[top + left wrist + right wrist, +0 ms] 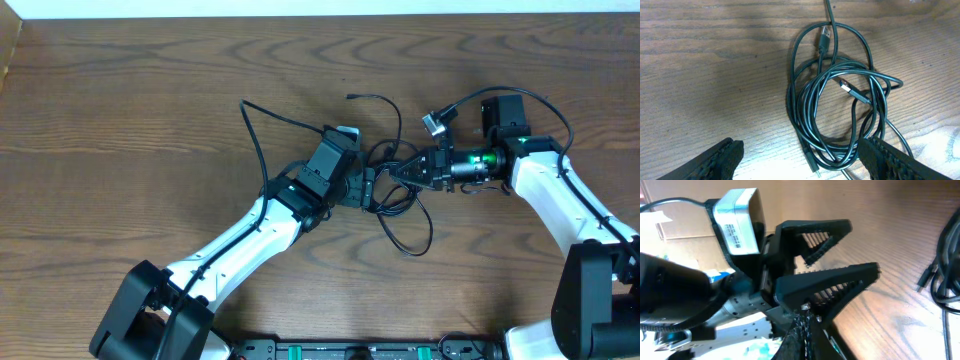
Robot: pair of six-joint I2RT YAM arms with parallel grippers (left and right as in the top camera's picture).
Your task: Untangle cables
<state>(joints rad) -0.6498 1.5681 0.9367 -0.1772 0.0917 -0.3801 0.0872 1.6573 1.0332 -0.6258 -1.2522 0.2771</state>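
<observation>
The cables [395, 200] are thin black cords tangled at the table's middle, with one loop [410, 250] trailing toward the front. In the left wrist view the coil [840, 100] lies flat, showing a flat plug [846, 85] inside it and another plug [824, 37] at its top. My left gripper [368, 188] [802, 162] is open, and the coil's near edge lies beyond its fingertips [722, 160]. My right gripper [393, 172] [805, 332] faces it from the right, shut, with nothing visible between its tips. No white cable shows.
One cord end [352, 97] arcs toward the back of the table. A thicker black arm wire [255, 140] loops out left of the left wrist. In the right wrist view the left gripper's open fingers [825, 255] fill the middle, with cable strands [945, 280] at the right edge.
</observation>
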